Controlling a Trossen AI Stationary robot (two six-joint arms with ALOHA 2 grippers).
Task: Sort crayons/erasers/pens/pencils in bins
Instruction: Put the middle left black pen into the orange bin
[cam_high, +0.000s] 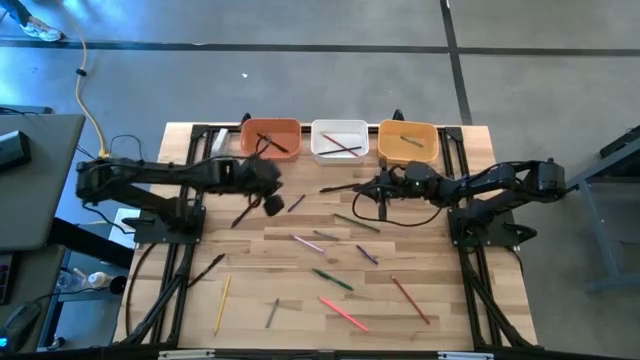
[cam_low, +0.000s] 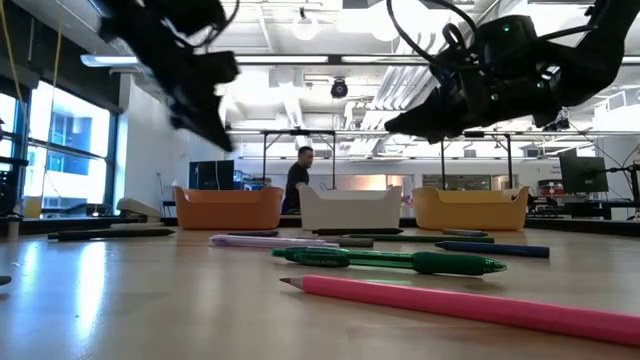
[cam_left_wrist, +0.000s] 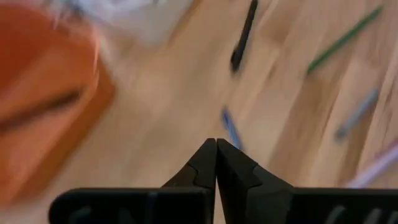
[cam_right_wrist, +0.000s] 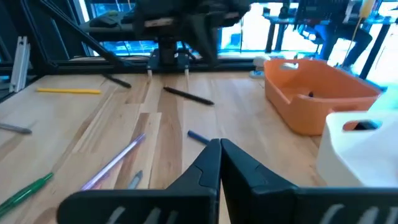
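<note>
Three bins stand along the far edge: terracotta-orange (cam_high: 270, 138), white (cam_high: 339, 139) and yellow-orange (cam_high: 407, 143), each with a stick or two inside. Several crayons, pens and pencils lie flat on the wood, among them a pink one (cam_high: 343, 313), a green one (cam_high: 332, 280), a yellow one (cam_high: 222, 303) and a black pen (cam_high: 245, 213). My left gripper (cam_high: 274, 203) hangs shut in front of the terracotta bin, above the table, with nothing between its fingers (cam_left_wrist: 216, 163). My right gripper (cam_high: 359, 192) is shut and holds nothing (cam_right_wrist: 220, 163); it points left in front of the white bin.
A short blue pen (cam_high: 296, 203) lies between the two grippers. A green pen (cam_low: 400, 262) and a pink pencil (cam_low: 470, 305) lie nearest the low camera. Black frame rails (cam_high: 190, 190) run along both sides of the table. A person (cam_low: 298, 178) stands in the room beyond.
</note>
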